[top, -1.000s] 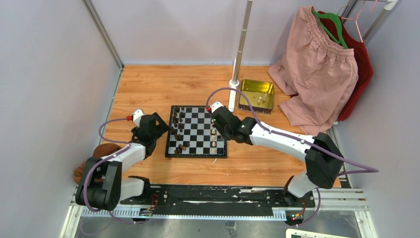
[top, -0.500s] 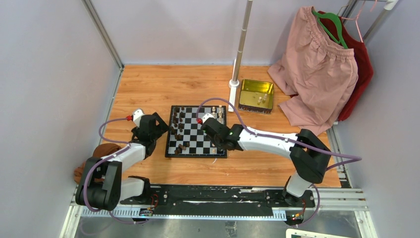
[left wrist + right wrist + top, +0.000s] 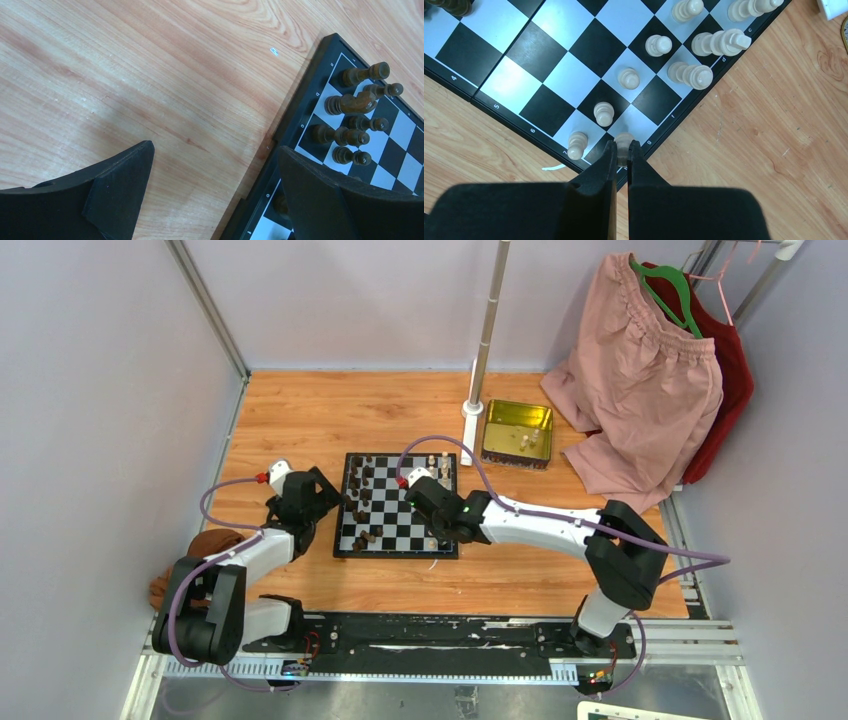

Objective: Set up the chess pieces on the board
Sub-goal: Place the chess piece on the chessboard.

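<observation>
A cream chess piece [image 3: 624, 141] is sitting pinched in the right gripper [image 3: 622, 150], whose jaws are closed almost to touching, with only the piece's rounded top showing between them. Which figure it is cannot be told. It is hanging low over the near right corner of the chessboard [image 3: 596, 47], on the outer row just behind a slanting line of cream pawns [image 3: 629, 78].

Finishing this placement well looks like a matter of going straight down. The base should be centred on its square and settled flat, the fingers parted only slightly, and the lift made vertically, because the nearest pawns are standing just beside the fingertips and would topple easily.

The pieces are turned wood, matte and knobbed, with narrow bases. The board is showing glossy black and white checks inside a thin black rim printed with small letters and digits. The gripper's fingers [image 3: 596, 180] are blunt black wedges with a dull finish.

On the board's left side, the dark brown pieces [image 3: 350, 112] are crowding together. Just off that edge, the left gripper [image 3: 215, 165] is hovering over bare tabletop, its jaws spread as wide as they go and holding nothing.

The table [image 3: 320, 410] is showing pale orange wood with a flowing grain. A shiny gold tin [image 3: 518, 430] is lying beyond the board's far right corner.
</observation>
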Robot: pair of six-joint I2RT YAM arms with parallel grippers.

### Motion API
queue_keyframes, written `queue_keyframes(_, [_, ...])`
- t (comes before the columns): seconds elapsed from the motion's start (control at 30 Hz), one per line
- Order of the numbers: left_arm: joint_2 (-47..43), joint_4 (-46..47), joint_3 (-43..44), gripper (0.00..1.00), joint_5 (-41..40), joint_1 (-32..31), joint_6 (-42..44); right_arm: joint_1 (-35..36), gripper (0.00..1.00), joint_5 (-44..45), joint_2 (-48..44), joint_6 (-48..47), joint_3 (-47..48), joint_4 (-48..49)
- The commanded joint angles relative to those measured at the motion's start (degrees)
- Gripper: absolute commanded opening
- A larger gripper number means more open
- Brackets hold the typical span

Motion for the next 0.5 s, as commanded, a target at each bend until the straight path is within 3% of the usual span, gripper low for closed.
queue_keyframes(0.0, [-0.63,1.17,0.73,1.0,-1.3,-0.5,1.17,0.6,0.0,0.13,0.99,1.16,0.03,0.84])
queue_keyframes(0.47, [-0.63,1.18,0.78,1.0,-1.64,-0.85,1.35,-0.81,0.0,-0.28,1.17,1.95,-2.5,3.14])
